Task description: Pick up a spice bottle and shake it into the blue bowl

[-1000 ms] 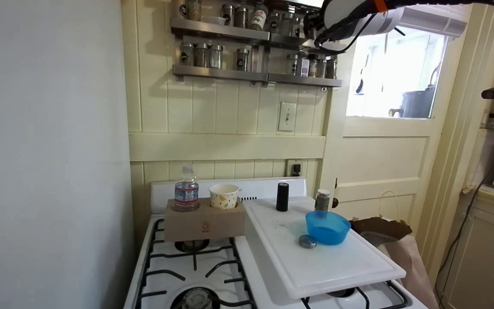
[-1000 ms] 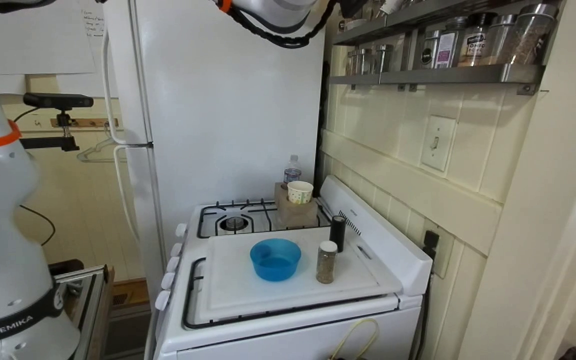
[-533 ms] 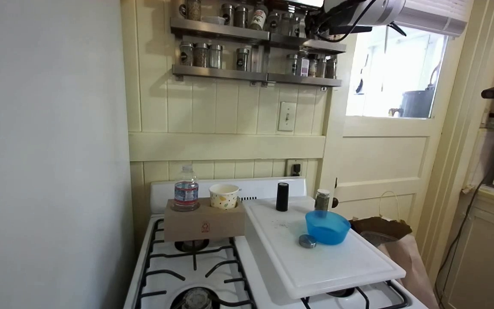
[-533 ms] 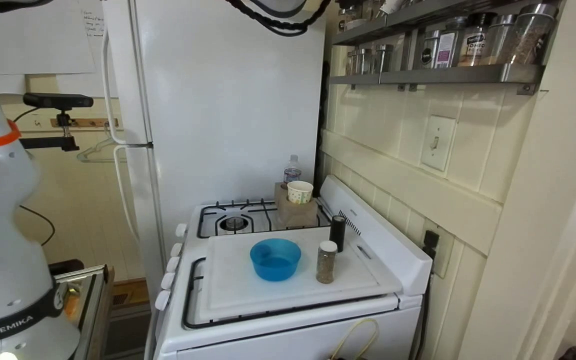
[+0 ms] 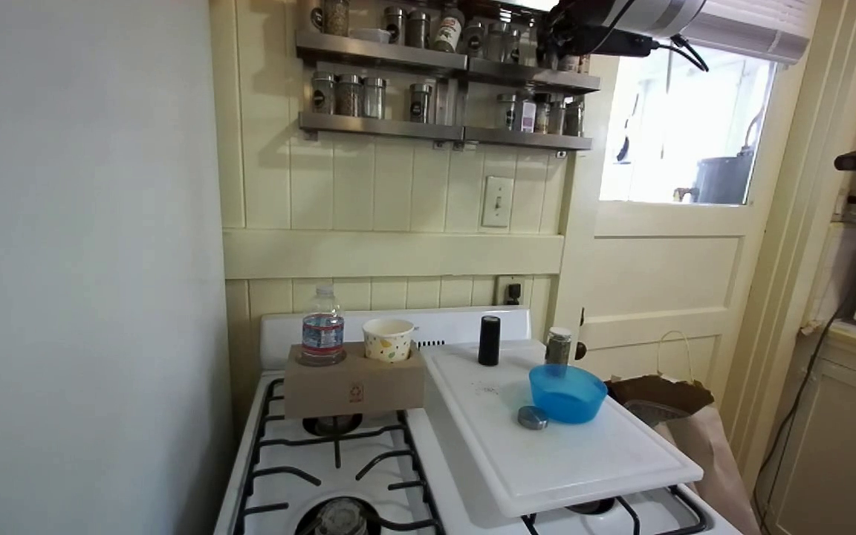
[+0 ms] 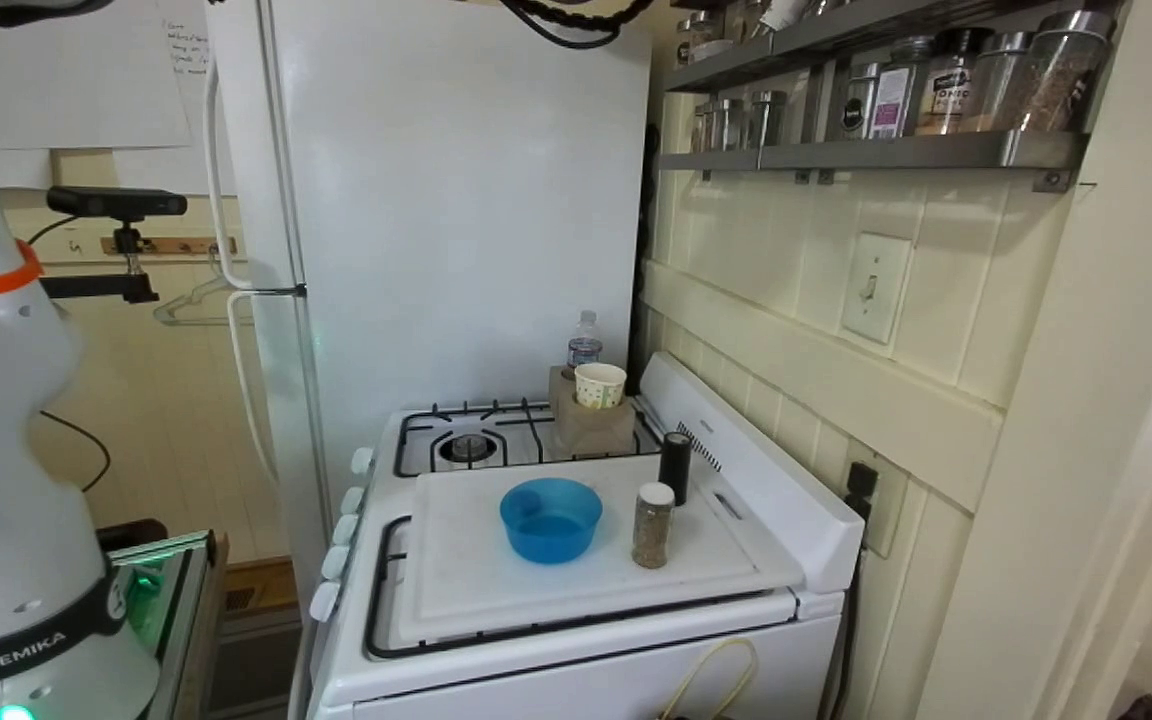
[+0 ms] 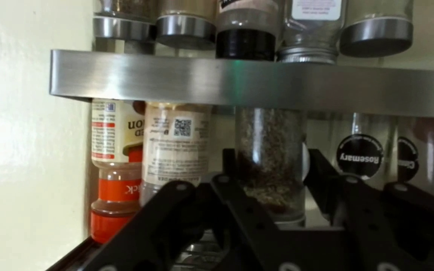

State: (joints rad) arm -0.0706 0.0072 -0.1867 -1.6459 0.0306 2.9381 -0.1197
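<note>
The blue bowl (image 6: 551,540) stands on the white board (image 6: 536,602), near a jar (image 6: 651,537).

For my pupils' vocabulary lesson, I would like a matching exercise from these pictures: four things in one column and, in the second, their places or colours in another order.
Things:
1. bowl on the board
2. gripper
3. water bottle
4. light switch

Places, colours:
A. on the wall, below the shelves
B. in a cardboard holder
C. blue
D. on both sides of a spice jar

Pairs: 1-C, 2-D, 3-B, 4-A
</note>
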